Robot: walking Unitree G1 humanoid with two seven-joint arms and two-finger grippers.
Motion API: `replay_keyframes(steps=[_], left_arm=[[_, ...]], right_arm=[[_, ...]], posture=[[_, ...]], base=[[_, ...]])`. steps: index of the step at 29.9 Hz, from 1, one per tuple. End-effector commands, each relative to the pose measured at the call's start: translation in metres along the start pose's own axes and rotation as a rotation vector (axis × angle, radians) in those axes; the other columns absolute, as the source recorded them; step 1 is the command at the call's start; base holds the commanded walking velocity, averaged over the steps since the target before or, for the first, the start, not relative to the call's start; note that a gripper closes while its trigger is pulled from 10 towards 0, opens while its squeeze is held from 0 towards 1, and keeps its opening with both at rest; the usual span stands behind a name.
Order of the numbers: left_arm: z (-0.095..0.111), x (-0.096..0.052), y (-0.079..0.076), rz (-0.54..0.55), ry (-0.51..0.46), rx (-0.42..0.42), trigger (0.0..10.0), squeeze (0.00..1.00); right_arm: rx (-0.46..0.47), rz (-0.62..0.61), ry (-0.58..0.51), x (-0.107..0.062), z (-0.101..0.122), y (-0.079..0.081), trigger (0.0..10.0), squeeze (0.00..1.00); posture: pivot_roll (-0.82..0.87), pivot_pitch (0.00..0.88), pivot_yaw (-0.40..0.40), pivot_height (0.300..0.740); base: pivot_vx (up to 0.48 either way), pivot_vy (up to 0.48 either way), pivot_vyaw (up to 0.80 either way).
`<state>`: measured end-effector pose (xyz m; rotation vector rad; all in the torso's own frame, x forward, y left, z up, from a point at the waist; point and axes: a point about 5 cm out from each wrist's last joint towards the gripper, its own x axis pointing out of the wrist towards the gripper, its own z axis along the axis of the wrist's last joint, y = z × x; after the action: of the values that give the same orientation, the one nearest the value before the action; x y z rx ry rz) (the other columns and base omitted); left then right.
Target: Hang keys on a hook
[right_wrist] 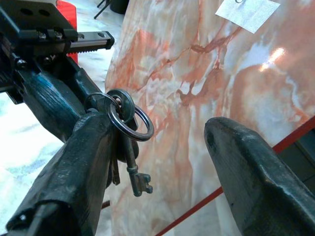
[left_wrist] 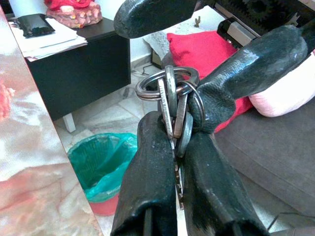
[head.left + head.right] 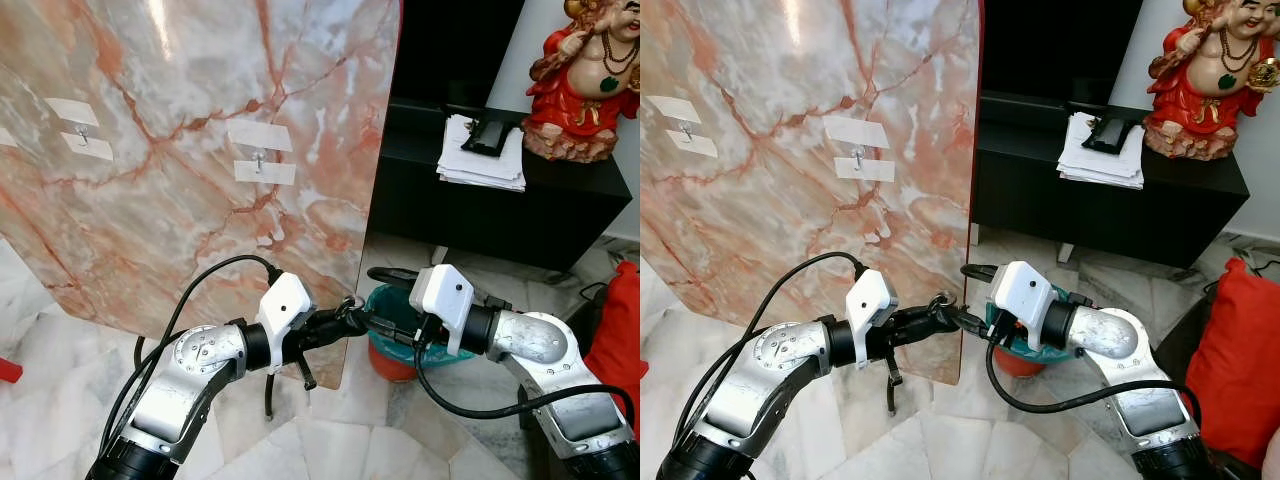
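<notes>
Black cabinet (image 3: pixel 500 205) bearing papers (image 3: pixel 480 160), perhaps a wallet (image 3: pixel 492 135), figurine (image 3: pixel 585 85).

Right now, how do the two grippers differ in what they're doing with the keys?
The left gripper is shut on the keys, pinching their blades; the right gripper is open, one finger against the key ring. The left reaches in from the marble slab side, the right from the bin side. Both meet at the keys.

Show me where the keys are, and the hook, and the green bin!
keys (image 2: pixel 173 105): left wrist view, on the ring and key heads.
hook (image 3: pixel 259 160): left eye view, on the metal hook between tape strips.
green bin (image 2: pixel 101 162): left wrist view, on its liner.
</notes>
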<state>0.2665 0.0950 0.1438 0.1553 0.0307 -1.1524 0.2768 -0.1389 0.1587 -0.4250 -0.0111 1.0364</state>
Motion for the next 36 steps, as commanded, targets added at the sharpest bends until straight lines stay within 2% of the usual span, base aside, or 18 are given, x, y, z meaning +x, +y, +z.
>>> replay_keyframes(steps=[1, 6, 15, 23, 28, 36], left_arm=[[0.001, 0.001, -0.005, -0.037, 0.006, 0.011, 10.0, 0.0], [0.0, 0.001, -0.004, -0.038, 0.009, 0.009, 10.0, 0.0], [0.0, 0.002, -0.004, -0.039, 0.012, 0.013, 10.0, 0.0], [-0.001, 0.002, -0.005, -0.04, 0.018, 0.017, 10.0, 0.0], [-0.003, 0.003, -0.006, -0.045, 0.028, 0.02, 10.0, 0.0], [-0.004, 0.002, -0.006, -0.041, 0.033, 0.023, 10.0, 0.0]], right_arm=[[-0.028, -0.06, 0.048, -0.007, -0.003, -0.012, 10.0, 0.0], [-0.06, -0.074, 0.074, -0.009, -0.005, -0.018, 10.0, 0.0], [-0.078, -0.054, 0.061, -0.004, -0.004, -0.013, 10.0, 0.0], [-0.086, -0.01, 0.033, -0.005, 0.002, -0.009, 10.0, 0.0], [-0.051, 0.138, 0.04, -0.009, 0.004, 0.006, 10.0, 0.0], [-0.036, 0.211, 0.039, -0.012, 0.007, 0.013, 10.0, 0.0]], posture=[[-0.01, 0.068, -0.001, 0.74], [-0.01, 0.068, -0.001, 0.74], [0.0, 0.067, 0.0, 0.74], [-0.01, 0.068, 0.0, 0.74], [-0.01, 0.067, -0.002, 0.74], [-0.01, 0.066, -0.001, 0.74]], base=[[0.0, 0.0, 0.0], [0.0, 0.0, 0.0], [0.0, 0.0, 0.0], [0.0, 0.0, 0.0], [0.0, 0.0, 0.0], [0.0, 0.0, 0.0]])
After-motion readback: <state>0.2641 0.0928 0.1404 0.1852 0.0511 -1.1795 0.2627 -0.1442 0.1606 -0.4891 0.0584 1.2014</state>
